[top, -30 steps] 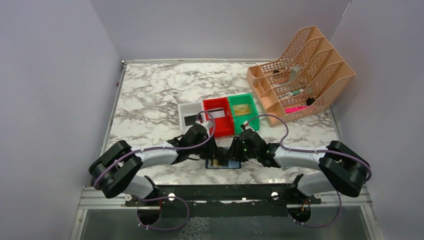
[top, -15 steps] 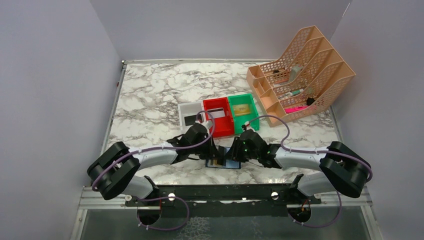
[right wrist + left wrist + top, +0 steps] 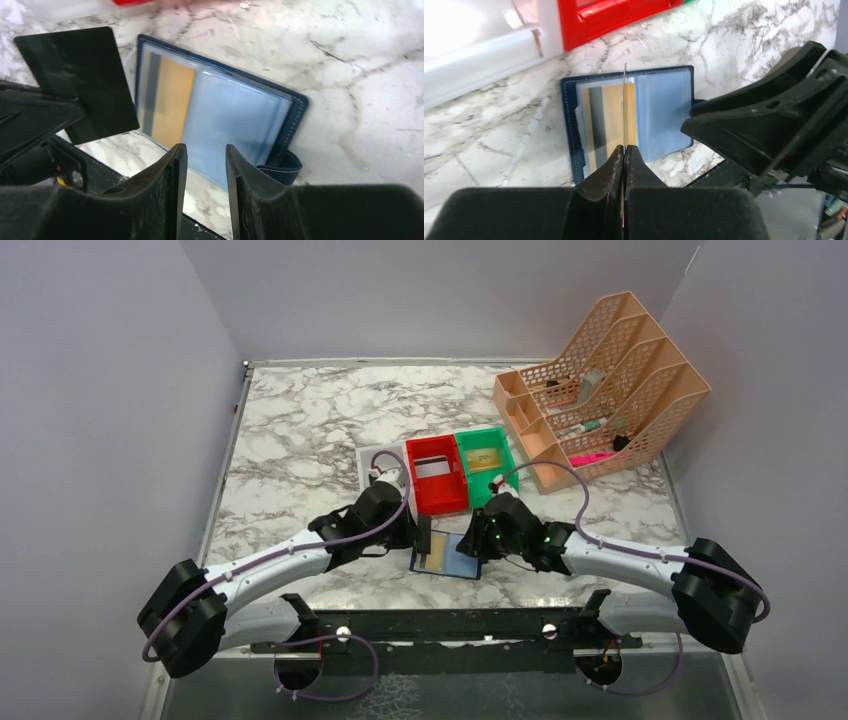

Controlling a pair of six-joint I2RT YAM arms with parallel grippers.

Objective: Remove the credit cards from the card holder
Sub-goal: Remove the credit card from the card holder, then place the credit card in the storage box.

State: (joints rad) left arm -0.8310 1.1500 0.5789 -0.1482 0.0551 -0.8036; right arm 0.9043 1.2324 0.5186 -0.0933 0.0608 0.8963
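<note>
Just now the left gripper (image 3: 624,151) is pinched tight on a black card (image 3: 75,70). It holds the card on edge just above the open card holder (image 3: 447,556), which lies flat on the marble table (image 3: 300,430). A gold card (image 3: 611,120) sits in the holder's left sleeve. The right gripper (image 3: 205,170) has its fingers apart at the holder's right side.

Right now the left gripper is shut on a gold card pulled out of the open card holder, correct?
Not gold: the left gripper is shut on a black card, out of the open card holder; the right wrist view shows it.
</note>
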